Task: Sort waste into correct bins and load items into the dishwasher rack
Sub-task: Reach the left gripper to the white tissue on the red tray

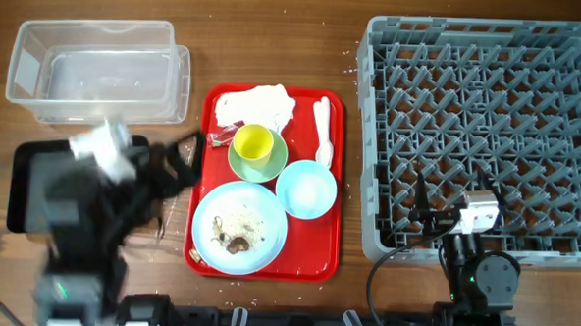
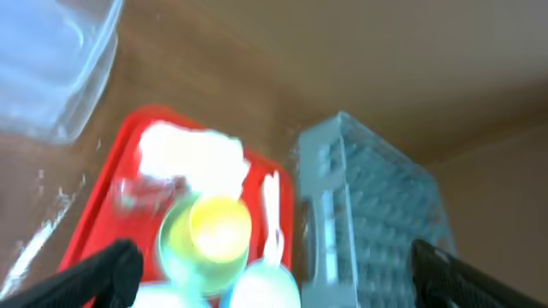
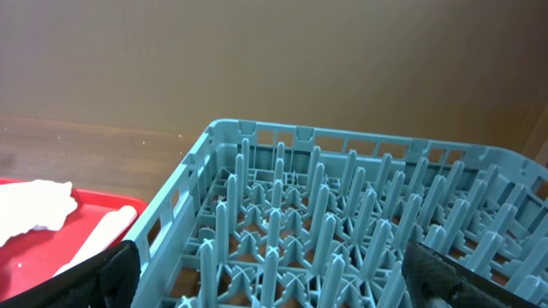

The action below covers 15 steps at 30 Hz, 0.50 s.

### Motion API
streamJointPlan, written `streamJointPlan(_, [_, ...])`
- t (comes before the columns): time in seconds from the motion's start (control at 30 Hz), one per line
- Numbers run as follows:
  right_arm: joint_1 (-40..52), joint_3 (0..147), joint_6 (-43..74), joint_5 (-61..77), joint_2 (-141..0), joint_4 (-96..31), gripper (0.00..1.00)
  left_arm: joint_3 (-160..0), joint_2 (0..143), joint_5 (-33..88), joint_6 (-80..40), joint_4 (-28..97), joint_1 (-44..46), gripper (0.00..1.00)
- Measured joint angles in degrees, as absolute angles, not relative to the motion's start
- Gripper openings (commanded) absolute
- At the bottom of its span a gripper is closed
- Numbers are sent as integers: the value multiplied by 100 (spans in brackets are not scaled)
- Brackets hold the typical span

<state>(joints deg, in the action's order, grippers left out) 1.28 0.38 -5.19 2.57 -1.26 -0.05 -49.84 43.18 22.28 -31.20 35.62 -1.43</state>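
Judging first pick pending | left claw [image 2: 274, 265] wide open, empty, aimed at cup [image 1: 253, 142] on tray [image 1: 311, 257] | right claw [image 3: 274, 265] wide open, empty, over rack [image 1: 365, 137] | next: lower, grip cup rim.

**A robot test bench laid out like a canteen dish return**

From my remote seat, this looks like a lab bench rather than a real kitchen. The left arm [image 1: 77, 222] and the right arm [image 1: 478, 265] are mounted at the near edge of a wooden table [image 1: 277, 25]. On the table sit a grey catering-style dishwasher rack [image 1: 488, 132], a red tray [image 1: 328, 238] with a soiled plate [image 1: 239, 228], a clear tub [image 1: 98, 71] and a black tray [image 1: 22, 186]. Behind them I see only a plain brown wall [image 3: 257, 60].
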Motion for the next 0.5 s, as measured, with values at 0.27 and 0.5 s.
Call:
streamJointPlan(0.27, [128,38,-519,255,-128,-1,100,-9050,8814,1406,-2169,6213,504,100])
streamJointPlan(0.5, [128,38,-519,255,-128,-1,100,-9682,10737,395,-2290,5900,1127,99])
